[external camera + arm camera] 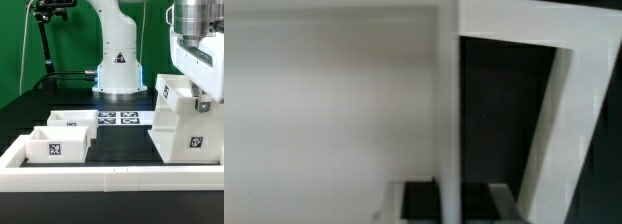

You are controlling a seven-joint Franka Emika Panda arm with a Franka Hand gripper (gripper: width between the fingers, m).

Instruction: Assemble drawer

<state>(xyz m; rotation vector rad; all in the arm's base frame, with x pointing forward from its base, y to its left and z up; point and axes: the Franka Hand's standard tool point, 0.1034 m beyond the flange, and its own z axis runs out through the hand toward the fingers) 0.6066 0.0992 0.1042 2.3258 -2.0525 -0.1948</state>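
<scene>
The tall white drawer housing (185,125) stands upright at the exterior view's right, with a tag on its front. My gripper (203,100) comes down from above onto its top edge at the far right side. In the wrist view a thin white wall of the housing (448,100) runs straight between my dark fingers (416,203), which lie close against both of its sides; my gripper (452,205) looks shut on that wall. Two small open-topped trays (60,145) (75,120) sit one behind the other at the exterior view's left, each with a tag.
The marker board (122,118) lies flat between the trays and the housing. A low white border wall (100,178) runs along the front and the left. The arm's white base (118,60) stands at the back, with a dark tripod at the back left.
</scene>
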